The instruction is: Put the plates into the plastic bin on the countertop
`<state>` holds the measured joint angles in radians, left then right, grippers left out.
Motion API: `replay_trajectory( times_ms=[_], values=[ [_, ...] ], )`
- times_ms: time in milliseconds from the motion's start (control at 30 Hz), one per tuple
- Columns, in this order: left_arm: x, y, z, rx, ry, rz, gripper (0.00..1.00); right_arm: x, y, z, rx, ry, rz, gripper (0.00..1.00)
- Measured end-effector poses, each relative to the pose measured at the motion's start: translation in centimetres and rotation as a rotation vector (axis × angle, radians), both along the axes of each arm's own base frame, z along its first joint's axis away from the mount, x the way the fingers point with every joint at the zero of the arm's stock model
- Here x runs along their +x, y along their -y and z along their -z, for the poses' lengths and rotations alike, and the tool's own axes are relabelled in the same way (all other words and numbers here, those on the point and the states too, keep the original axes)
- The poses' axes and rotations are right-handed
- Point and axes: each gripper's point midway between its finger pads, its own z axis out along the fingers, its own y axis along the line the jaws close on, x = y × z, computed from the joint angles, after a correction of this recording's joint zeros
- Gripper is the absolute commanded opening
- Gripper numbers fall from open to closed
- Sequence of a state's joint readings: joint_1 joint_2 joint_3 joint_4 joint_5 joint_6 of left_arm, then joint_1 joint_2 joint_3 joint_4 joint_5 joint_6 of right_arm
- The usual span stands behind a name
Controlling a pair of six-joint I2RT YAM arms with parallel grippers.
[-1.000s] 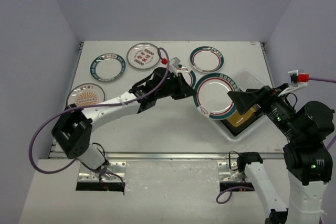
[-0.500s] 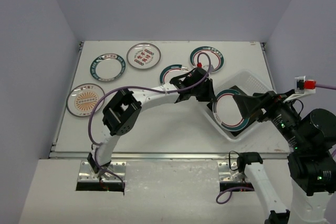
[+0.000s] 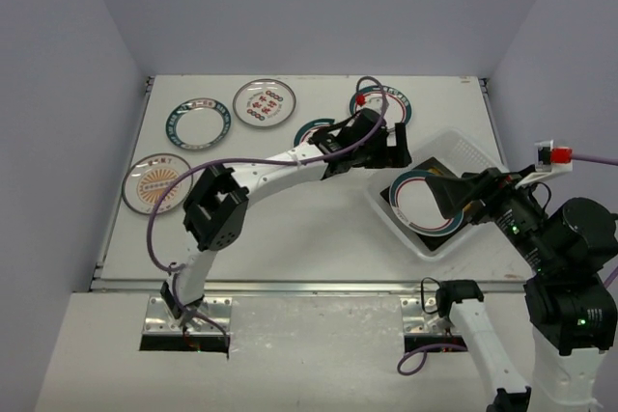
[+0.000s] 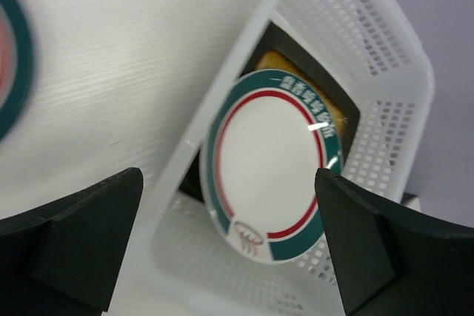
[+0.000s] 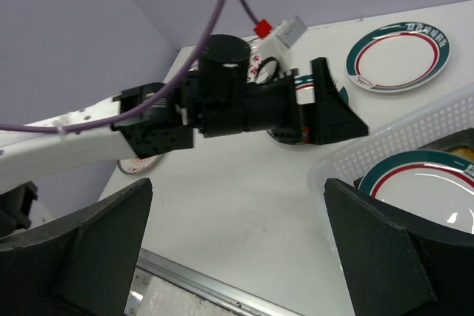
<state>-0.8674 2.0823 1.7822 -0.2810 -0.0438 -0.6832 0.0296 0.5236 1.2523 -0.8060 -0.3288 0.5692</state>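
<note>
**In the plastic bin (image 4: 374,12) by the countertop's (image 3: 290,229) right edge: round teal-and-red-rimmed plate (image 4: 270,157), pinched by nothing.**

Rests on the square amber plate (image 4: 275,62) already inside, seemingly canted, with one side close against the bin's left wall. Spread wide and empty at the left gripper (image 3: 391,149), just outside the bin's far-left corner. Equally spread and empty at the right gripper (image 3: 449,195), hovering over the bin's right half.

Could go wrong on the pull-back, where a finger catching the gridded rim would likely drag or tip the light tub. Could also stay propped on the square plate's raised edge, leaving later plates to stack crooked or slide. Worth watching for both arms crowding one bin, and for the left arm brushing the half-hidden plate (image 3: 311,130) beneath it near the far edge.
</note>
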Motion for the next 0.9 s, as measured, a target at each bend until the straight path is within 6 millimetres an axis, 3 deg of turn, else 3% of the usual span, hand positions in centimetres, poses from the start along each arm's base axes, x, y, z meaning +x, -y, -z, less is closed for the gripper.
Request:
replay_trajectory(
  times_ms=[67, 133, 200, 233, 267, 333, 367, 500, 600, 667, 833, 900],
  values=[
    [0.2, -4.5, -1.2, 0.035, 0.017, -0.100, 1.00, 0.1, -0.2, 0.2, 0.000, 0.002, -0.014, 0.99],
    [1.6, -10.5, -3.7, 0.012, 0.038, -0.245, 1.00, 0.5, -0.6, 0.8, 0.001, -0.010, -0.035, 0.99],
    [3.3, -18.1, -5.7, -0.036, 0.070, -0.427, 1.00, 0.9, -1.1, 1.8, 0.004, -0.032, -0.069, 0.99],
    [4.1, -22.9, -6.4, -0.056, 0.087, -0.543, 1.00, 1.2, -1.5, 2.4, 0.007, -0.048, -0.094, 0.99],
    [4.4, -26.1, -6.6, -0.069, 0.100, -0.617, 1.00, 1.5, -1.9, 3.1, 0.010, -0.069, -0.125, 0.99],
    [4.0, -35.4, -5.9, -0.042, 0.109, -0.861, 1.00, 2.1, -2.7, 4.5, 0.018, -0.115, -0.177, 0.99],
    [3.1, -39.0, -5.4, -0.025, 0.110, -0.959, 1.00, 2.4, -3.1, 5.2, 0.022, -0.136, -0.201, 0.99],
    [-3.1, -42.6, -2.6, 0.056, 0.062, -1.059, 1.00, 3.2, -4.0, 7.9, 0.042, -0.210, -0.267, 0.99],
    [-7.0, -45.1, -1.8, 0.079, 0.050, -1.157, 1.00, 3.7, -4.7, 9.8, 0.063, -0.272, -0.312, 0.99],
    [-8.7, -47.3, -1.3, 0.070, 0.055, -1.247, 1.00, 3.8, -5.2, 10.5, 0.085, -0.293, -0.346, 0.99],
    [-11.0, -54.6, 4.3, 0.020, -0.101, -1.495, 1.00, 3.5, -6.0, 10.3, 0.117, -0.292, -0.403, 0.99],
    [-12.1, -56.1, 7.3, 0.006, -0.193, -1.568, 1.00, 3.3, -6.3, 9.8, 0.123, -0.272, -0.427, 0.99]
  ],
)
